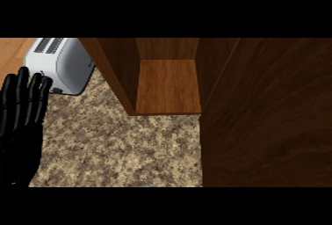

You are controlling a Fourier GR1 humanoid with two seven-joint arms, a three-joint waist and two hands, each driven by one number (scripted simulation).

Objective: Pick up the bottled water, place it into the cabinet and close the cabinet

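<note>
At the left edge of the view, the left hand (23, 118) stands over the speckled counter (123, 145) with fingers straight and spread, holding nothing; it appears to be resting, clear of the work. Beyond it, a white toaster (62, 63) sits at the far left, cut off by the upper band. Centre far, the wooden cabinet (117, 66) stands open, its shelf (167, 85) bare, presumably ready to receive the bottle. Its door (266, 114) fills the right side and hides whatever lies behind. Neither the bottled water nor the right hand shows anywhere, so their positions cannot be told
</note>
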